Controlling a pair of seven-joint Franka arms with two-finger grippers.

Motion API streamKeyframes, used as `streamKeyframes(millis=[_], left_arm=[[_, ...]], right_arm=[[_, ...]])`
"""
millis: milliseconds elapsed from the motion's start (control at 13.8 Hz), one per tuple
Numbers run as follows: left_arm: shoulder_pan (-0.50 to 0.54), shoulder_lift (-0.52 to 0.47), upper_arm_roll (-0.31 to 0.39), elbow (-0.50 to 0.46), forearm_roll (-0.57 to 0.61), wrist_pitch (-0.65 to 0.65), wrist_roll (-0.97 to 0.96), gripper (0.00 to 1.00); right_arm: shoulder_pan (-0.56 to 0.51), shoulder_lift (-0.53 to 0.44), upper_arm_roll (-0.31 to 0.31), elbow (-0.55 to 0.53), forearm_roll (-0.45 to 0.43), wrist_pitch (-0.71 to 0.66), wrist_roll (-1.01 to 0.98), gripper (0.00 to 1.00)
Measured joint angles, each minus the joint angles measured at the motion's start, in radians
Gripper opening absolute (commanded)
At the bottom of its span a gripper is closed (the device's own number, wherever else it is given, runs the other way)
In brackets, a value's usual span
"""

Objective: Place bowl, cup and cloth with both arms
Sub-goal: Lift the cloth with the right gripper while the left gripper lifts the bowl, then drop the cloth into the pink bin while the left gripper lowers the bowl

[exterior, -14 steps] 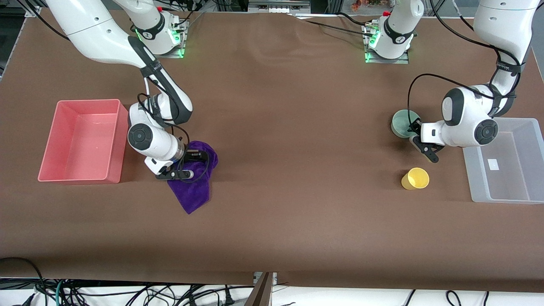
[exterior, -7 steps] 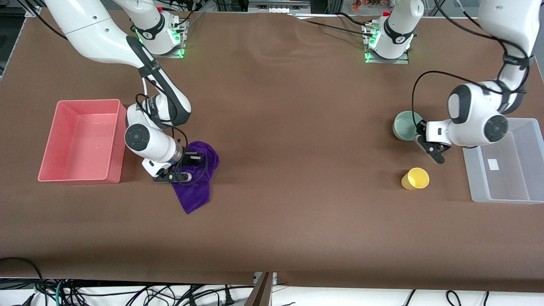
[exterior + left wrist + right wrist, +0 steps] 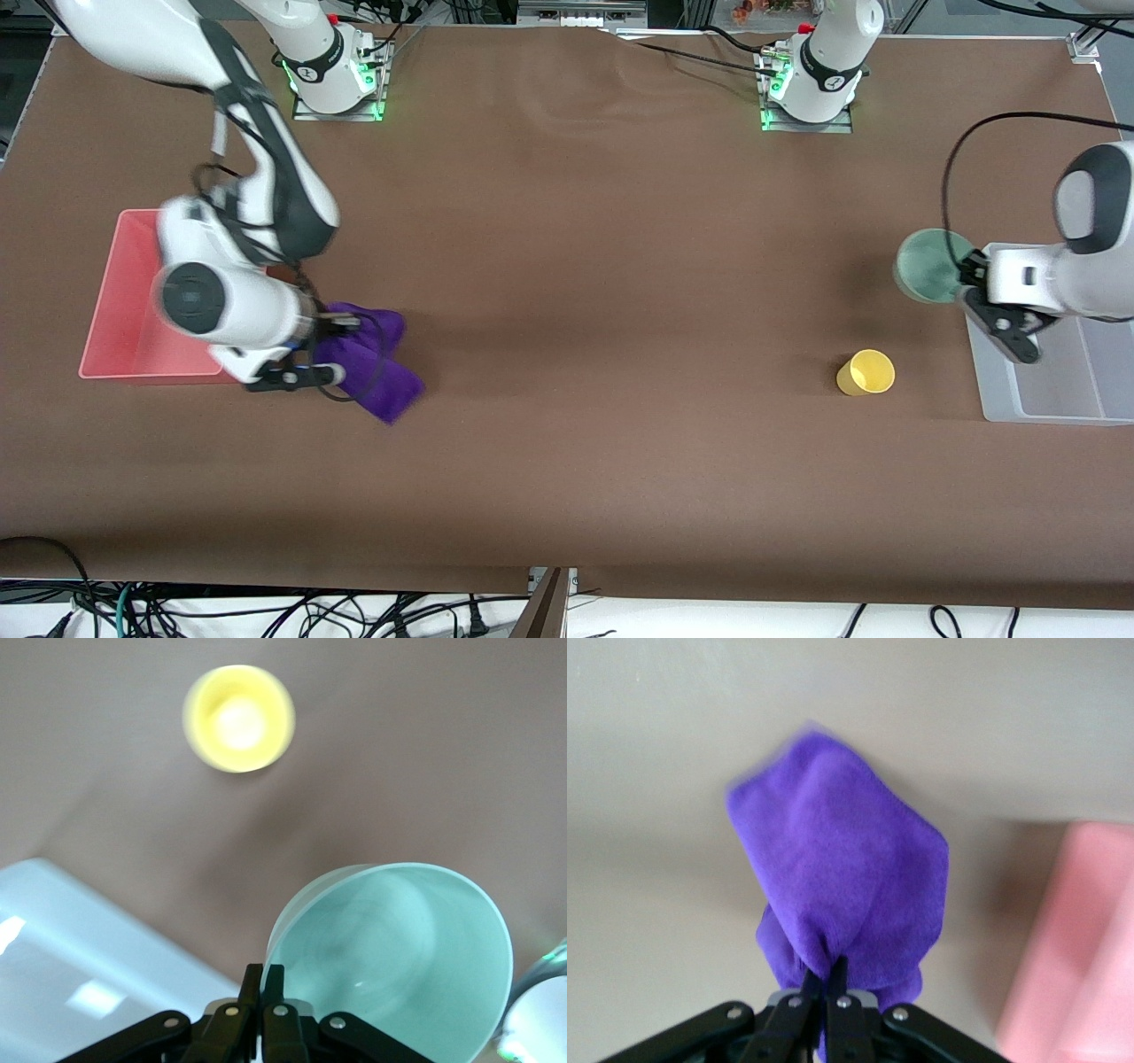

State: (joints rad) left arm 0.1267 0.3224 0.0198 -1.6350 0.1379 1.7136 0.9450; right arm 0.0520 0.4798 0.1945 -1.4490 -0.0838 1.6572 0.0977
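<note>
Left claw (image 3: 263,979) pinching bowl (image 3: 926,265) rim, right claw (image 3: 825,979) clamping cloth (image 3: 368,361)

Bowl (image 3: 926,265), cloth (image 3: 368,365) aloft; cup (image 3: 866,372) upright.

The right arm's wrist and forearm smear with motion blur in the front view, and the purple cloth (image 3: 368,368) beneath them is soft-edged, its near corner streaked. That arm covers the pink bin (image 3: 124,292) along its inner wall and both corners on that side. The right gripper (image 3: 825,985) shows only its fingertips in the right wrist view, where the bin is a cropped, unfocused pink patch. The left arm runs off the front view's edge above the clear bin (image 3: 1054,381). In the left wrist view the mint-green bowl (image 3: 399,957) is cut by the frame's edge, and the yellow cup (image 3: 237,719) is out of focus.
</note>
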Motion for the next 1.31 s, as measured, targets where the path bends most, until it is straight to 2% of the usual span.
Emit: streamKeyframes(millis=[73,218,435,581,653,726,798,871,944,1016,1089,1161,1306], left_arm=[[0.023,0.028,0.002,0.044,0.026,-0.002,0.028,0.00],[0.109,0.112,0.007,0.124,0.040,0.003,0.123,0.00],[0.271,0.259,0.010,0.191,0.040,0.118,0.238,0.00],[0.353,0.338,0.008,0.203,0.040,0.214,0.282,0.00],[0.382,0.369,0.007,0.204,0.040,0.247,0.289,0.13],[0.404,0.395,0.006,0.205,0.032,0.272,0.293,0.34],[0.420,0.416,0.005,0.206,0.010,0.289,0.295,0.83],[0.429,0.431,0.005,0.208,-0.017,0.296,0.296,1.00],[0.434,0.440,0.005,0.210,-0.040,0.299,0.296,1.00],[0.435,0.441,0.004,0.217,-0.055,0.300,0.296,1.00],[0.435,0.439,0.002,0.230,-0.063,0.300,0.296,1.00],[0.434,0.433,-0.003,0.247,-0.065,0.299,0.295,1.00],[0.427,0.398,-0.017,0.276,-0.066,0.287,0.272,1.00]], right_arm=[[-0.002,-0.015,-0.040,0.072,-0.002,-0.125,-0.081,0.00],[-0.011,-0.046,-0.163,0.169,-0.004,-0.300,-0.298,0.00],[-0.035,-0.059,-0.371,0.190,-0.004,-0.375,-0.617,0.00],[-0.047,-0.044,-0.474,0.158,-0.004,-0.379,-0.743,0.00],[-0.052,-0.035,-0.501,0.132,-0.004,-0.378,-0.767,0.00],[-0.055,-0.023,-0.514,0.103,-0.004,-0.372,-0.774,0.00],[-0.057,-0.012,-0.517,0.072,-0.004,-0.356,-0.774,0.00],[-0.056,-0.002,-0.517,0.039,-0.004,-0.332,-0.774,0.00],[-0.053,0.006,-0.517,0.003,-0.003,-0.305,-0.773,0.00],[-0.051,0.011,-0.517,-0.031,-0.003,-0.282,-0.772,0.14],[-0.050,0.014,-0.517,-0.061,-0.003,-0.265,-0.771,0.89],[-0.050,0.017,-0.517,-0.087,-0.003,-0.252,-0.771,1.00],[-0.050,0.023,-0.517,-0.107,0.000,-0.242,-0.770,1.00]])
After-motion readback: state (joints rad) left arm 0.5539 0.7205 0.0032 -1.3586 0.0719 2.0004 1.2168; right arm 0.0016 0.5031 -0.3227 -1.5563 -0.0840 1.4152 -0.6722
